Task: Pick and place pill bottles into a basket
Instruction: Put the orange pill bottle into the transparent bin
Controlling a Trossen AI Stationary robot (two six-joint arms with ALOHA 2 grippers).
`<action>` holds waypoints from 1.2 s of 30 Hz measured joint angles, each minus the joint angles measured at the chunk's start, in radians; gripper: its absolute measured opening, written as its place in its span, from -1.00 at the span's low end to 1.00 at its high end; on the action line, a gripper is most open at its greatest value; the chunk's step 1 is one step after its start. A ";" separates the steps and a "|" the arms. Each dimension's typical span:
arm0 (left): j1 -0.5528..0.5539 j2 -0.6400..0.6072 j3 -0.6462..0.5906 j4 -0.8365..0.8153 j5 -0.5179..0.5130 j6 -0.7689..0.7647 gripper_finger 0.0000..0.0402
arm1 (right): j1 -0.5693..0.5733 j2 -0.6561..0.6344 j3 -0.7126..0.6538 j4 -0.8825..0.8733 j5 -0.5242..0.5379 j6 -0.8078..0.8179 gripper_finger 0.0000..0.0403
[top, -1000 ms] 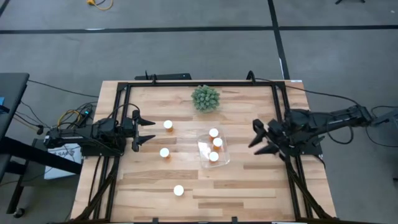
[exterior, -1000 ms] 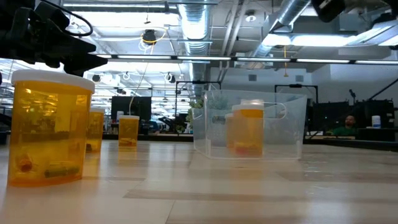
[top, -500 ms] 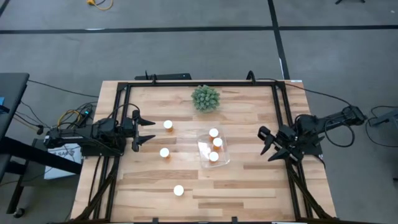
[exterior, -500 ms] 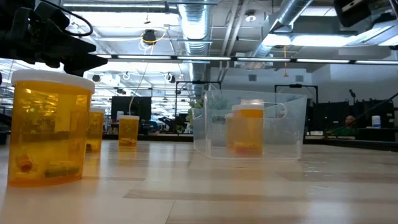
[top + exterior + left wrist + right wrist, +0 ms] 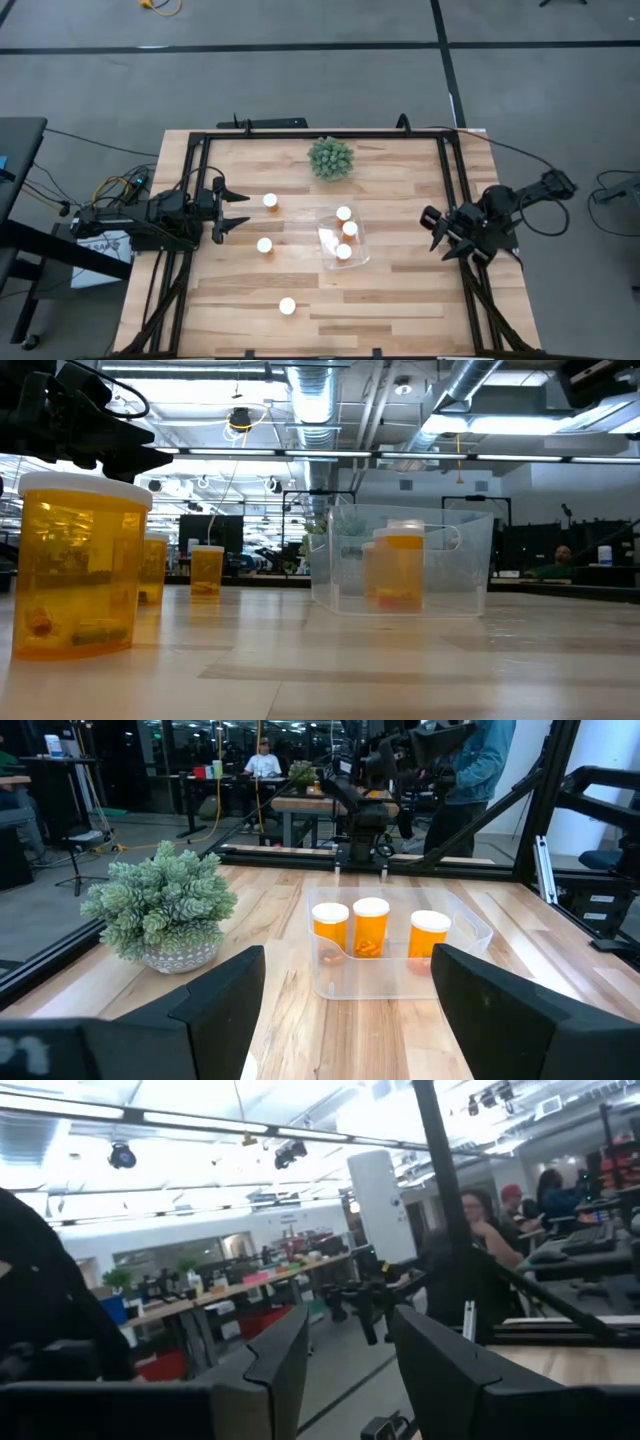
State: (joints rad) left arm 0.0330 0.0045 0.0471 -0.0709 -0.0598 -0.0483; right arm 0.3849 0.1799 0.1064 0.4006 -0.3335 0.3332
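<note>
Amber bottles, white caps, upright on the wood tabletop (image 5: 400, 290). Three loose: front bottle (image 5: 287, 306), middle bottle (image 5: 264, 245), rear bottle (image 5: 270, 201). Left gripper (image 5: 238, 208), fingers open, sits at the left edge just beside the middle and rear bottles, nearer than the right. Three bottles stand in the basket (image 5: 360, 252) mid-table. Right gripper (image 5: 436, 232), fingers parted, right edge, well apart.

Three pill bottles (image 5: 371, 927) inside basket (image 5: 470, 935)
</note>
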 joint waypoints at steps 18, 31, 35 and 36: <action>0.000 0.000 0.000 0.000 0.000 0.000 0.38 | 0.107 -0.178 -0.099 -0.037 0.049 0.055 -0.33; 0.000 0.000 0.000 0.000 0.000 0.000 0.38 | 0.104 -0.178 -0.100 -0.264 0.050 0.005 -0.33; 0.000 0.000 0.000 0.000 0.000 0.000 0.38 | 0.104 -0.178 -0.100 -0.333 0.124 -0.031 -0.33; 0.000 0.000 0.000 0.000 0.000 0.000 0.38 | 0.104 -0.178 -0.100 -0.347 0.145 -0.043 -0.33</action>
State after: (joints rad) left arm 0.0333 0.0046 0.0468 -0.0708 -0.0599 -0.0483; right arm 0.4889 0.0017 0.0063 0.0534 -0.1886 0.2904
